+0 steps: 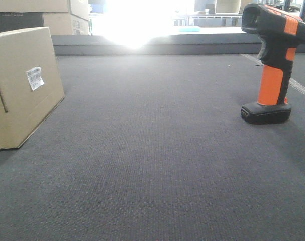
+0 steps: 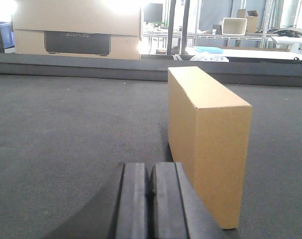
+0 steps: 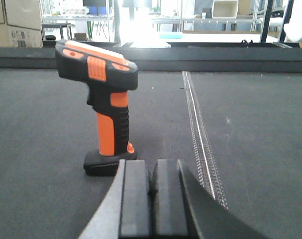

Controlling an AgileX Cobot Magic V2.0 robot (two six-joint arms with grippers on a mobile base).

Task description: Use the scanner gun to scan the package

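Left gripper (image 2: 151,186): lowest in the left wrist view, low over the grey mat (image 1: 152,165); its two black fingers (image 2: 136,199) are pressed together with only a thin seam between them, and they hold nothing.
Right gripper (image 3: 151,181): lowest in the right wrist view, also low over the mat; its fingers (image 3: 136,199) are closed pad against pad and are empty.
Package (image 2: 210,144): a plain tan box standing on edge on the mat, just ahead and to the right of the left fingers. Its near corner is close beside the right-hand finger; whether they touch cannot be told. In the front view it stands at the left side of the mat.
Barcode label (image 1: 34,78): a small white patch on the package's broad face, seen in the front view.
Slot mark (image 1: 1,97): a thin dark line on the same face, below and left of the label.
Scanner gun (image 3: 108,99): upright on its flat black base (image 1: 265,113) on the right side of the mat, just ahead and slightly left of the right fingers and apart from them. The handle is orange and the black head points left.
Metal strip (image 3: 200,139): runs across the mat away from the right gripper, to the right of the scanner gun.
Raised ledge (image 1: 157,48): a dark band along the far edge of the mat.
Panelled carton (image 2: 76,32): a cardboard box with a dark panel, beyond the ledge and off the mat.
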